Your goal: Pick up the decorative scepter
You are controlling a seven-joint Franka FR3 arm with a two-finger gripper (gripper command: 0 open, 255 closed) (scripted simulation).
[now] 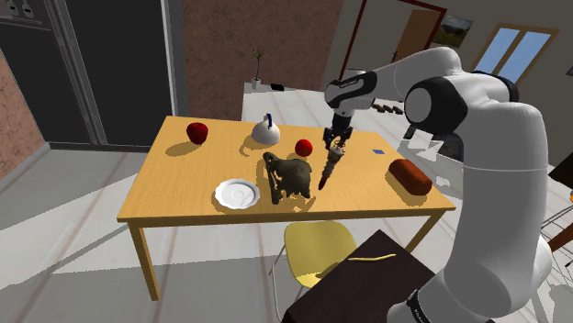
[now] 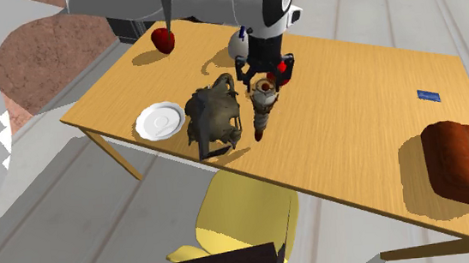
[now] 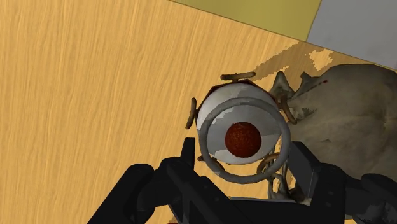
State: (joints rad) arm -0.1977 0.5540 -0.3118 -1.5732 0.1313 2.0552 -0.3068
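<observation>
Scepter (image 1: 328,168) near-vertical in gripper (image 1: 334,142); head up, tip perhaps off table (image 1: 179,188)

Wooden tabletop (image 1: 174,179) on slender legs, standing on a pale grey floor (image 1: 73,266) streaked with light. A yellow chair (image 1: 317,246) is tucked under the tabletop's edge nearest the shoulder camera. Beyond the tabletop's far edge stand a tall dark cabinet (image 1: 101,64), a brown wall (image 1: 239,41) and a low white counter (image 1: 275,99). A brick-red wall (image 1: 18,119) flanks the cabinet. Further behind the tabletop, a pale wall carries a blue-paned window (image 1: 516,50) and a wood-coloured door (image 1: 418,27).
</observation>
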